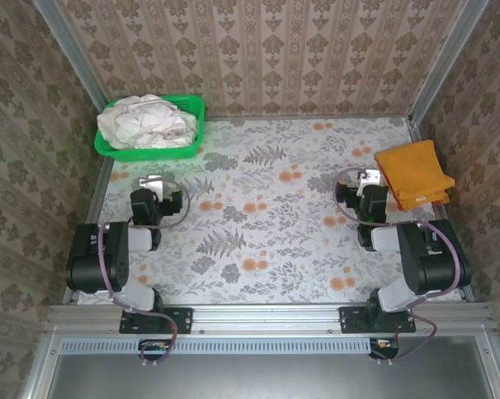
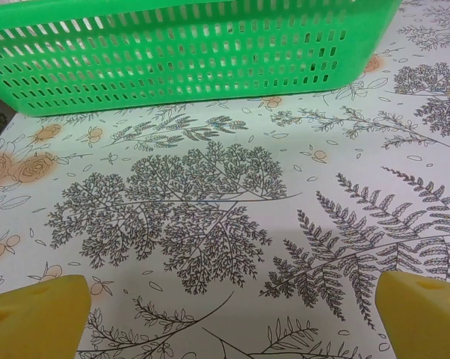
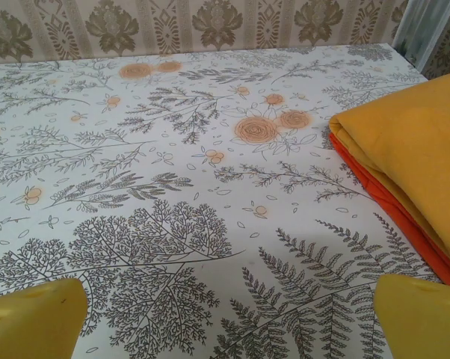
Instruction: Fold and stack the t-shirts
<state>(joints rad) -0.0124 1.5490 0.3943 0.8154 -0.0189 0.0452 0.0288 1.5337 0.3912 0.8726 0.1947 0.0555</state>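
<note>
Two sets of jaws stand spread wide, and neither holds anything.

1. Left jaws. In the left wrist view the yellow fingertips [image 2: 34, 318] sit at the lower corners of the frame, with only bare fern-printed tabletop [image 2: 210, 202] between them. The green plastic basket [image 2: 187, 52] runs across the top of the frame, ahead of the jaws and clear of them. In the overhead view the basket [image 1: 193, 104] sits at the upper left of the frame, above the left jaws.

2. Off-white t-shirts [image 1: 146, 123]. They are heaped in the basket, crumpled and unfolded, and rise above its rim. How many there are cannot be told.

3. Right jaws. In the right wrist view the yellow fingertips [image 3: 31, 318] again occupy the lower corners over bare tabletop. The orange t-shirt [image 3: 412, 157] lies at the right edge of the frame, ahead of and to the right of the right-hand fingertip, not touching it. In the overhead view the shirt [image 1: 412, 170] lies flat on the tabletop at the right of the frame, just beside the right jaws, up and to their right.

4. Condition of the orange t-shirt. It is folded into a neat flat packet. The top face is yellow-orange, and a deeper orange-red layer shows along its left edge.
</note>
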